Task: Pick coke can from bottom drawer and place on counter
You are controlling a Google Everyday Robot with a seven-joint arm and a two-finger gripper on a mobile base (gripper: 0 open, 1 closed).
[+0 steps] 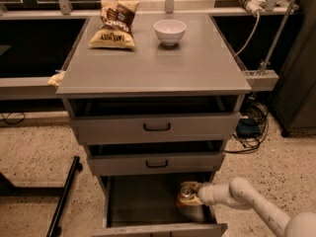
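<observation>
Bottom drawer is pulled open. Coke can is held raised inside on the right side, silver top up. Gripper is down in that drawer w/ fingers clamped on the can, and the white arm reaches in from the near right. Both upper drawers are slightly open. On the worktop, far end: chip bag at left, white bowl to its right, apart.

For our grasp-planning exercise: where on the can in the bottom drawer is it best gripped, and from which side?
Around its round side wall, below the silver top. The can seems upright at the right of the open bottom drawer, so come sideways from the front right, where the gripper sits at it.
</observation>
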